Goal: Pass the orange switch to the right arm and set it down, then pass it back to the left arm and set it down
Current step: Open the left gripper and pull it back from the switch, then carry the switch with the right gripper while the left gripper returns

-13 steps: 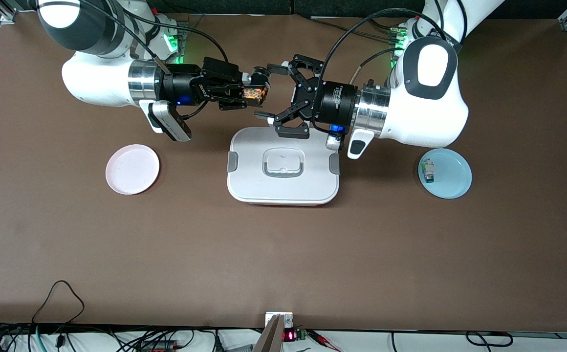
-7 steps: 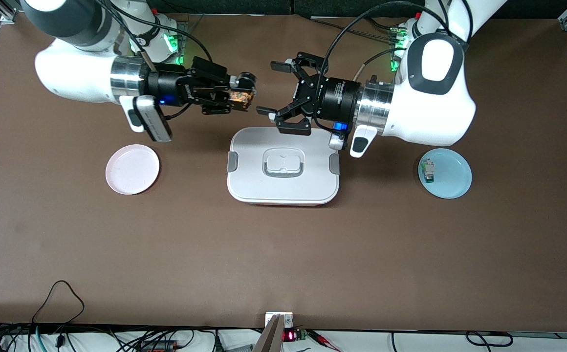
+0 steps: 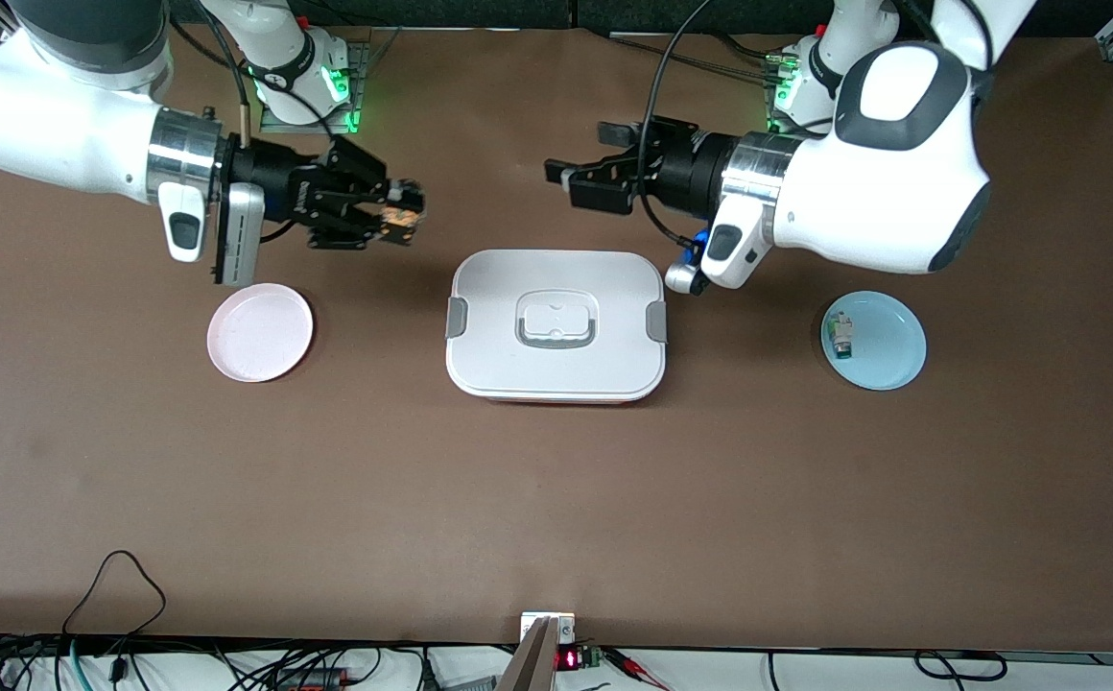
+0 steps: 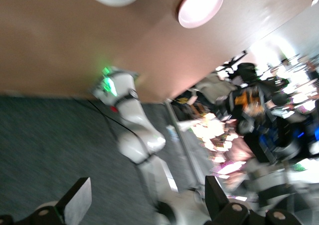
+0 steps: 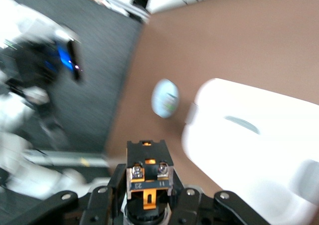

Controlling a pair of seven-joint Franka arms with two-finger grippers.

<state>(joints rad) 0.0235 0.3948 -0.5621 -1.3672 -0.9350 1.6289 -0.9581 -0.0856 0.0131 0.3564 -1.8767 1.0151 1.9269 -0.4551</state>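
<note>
My right gripper [image 3: 389, 217] is shut on the orange switch [image 3: 405, 220], a small black block with orange markings. It holds the switch in the air over bare table between the pink plate [image 3: 260, 332] and the white box [image 3: 504, 360]. In the right wrist view the switch [image 5: 148, 177] sits between the fingers, with the box [image 5: 259, 155] below. My left gripper [image 3: 568, 179] is open and empty in the air, over the table beside the box's corner toward the left arm's end. Its fingers [image 4: 76, 206] stand wide apart. The left wrist view also shows the switch [image 4: 247, 98].
A blue plate [image 3: 892, 360] holding a small white-and-green component [image 3: 841, 338] lies toward the left arm's end of the table. It also shows in the right wrist view [image 5: 165, 98]. The pink plate [image 4: 200, 5] is bare. Cables lie along the table's near edge.
The two grippers have drawn apart. My right gripper carried the switch toward the right arm's end, nearer the pink plate. My left gripper pulled back toward the left arm's end, empty.
</note>
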